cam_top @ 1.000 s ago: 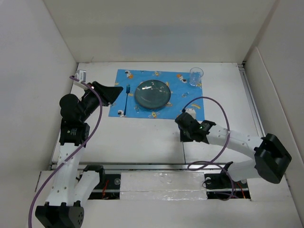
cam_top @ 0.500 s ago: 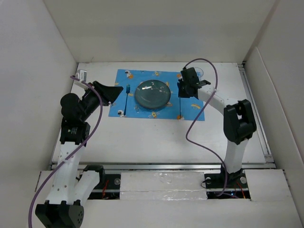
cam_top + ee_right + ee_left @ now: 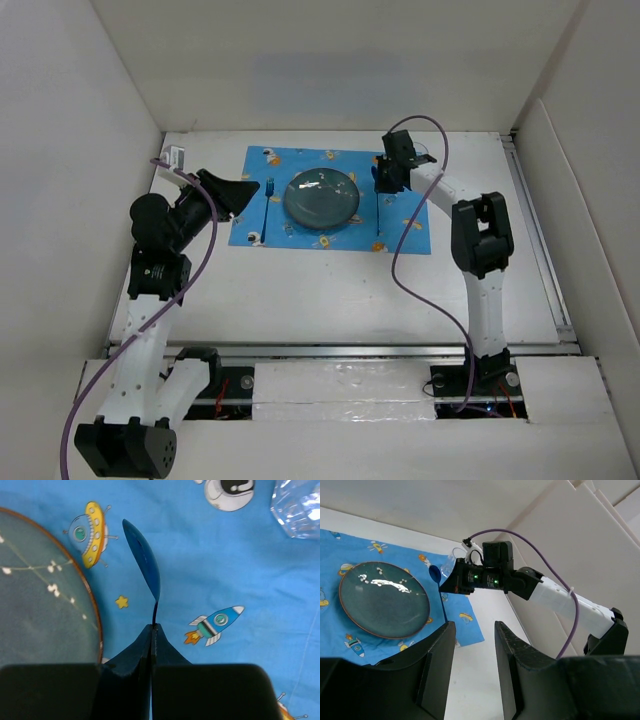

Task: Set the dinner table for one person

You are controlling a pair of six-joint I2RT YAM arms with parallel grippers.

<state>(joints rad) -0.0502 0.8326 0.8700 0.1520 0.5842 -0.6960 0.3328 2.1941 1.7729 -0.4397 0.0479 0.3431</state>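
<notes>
a lab test cell: bare white walls [image 3: 330,60] box in the dinner table [image 3: 300,300], cabled robot arms [image 3: 483,300] bolted on.

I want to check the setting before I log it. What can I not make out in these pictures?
Spoon handle: right wrist view, hidden between the fingers of the right tool.
Glass: cut off by the corner of the right wrist view; mostly behind the right arm in the top view.
Fork prongs: top view, too small.
Whether the spoon touches the mat: no view shows it.
</notes>
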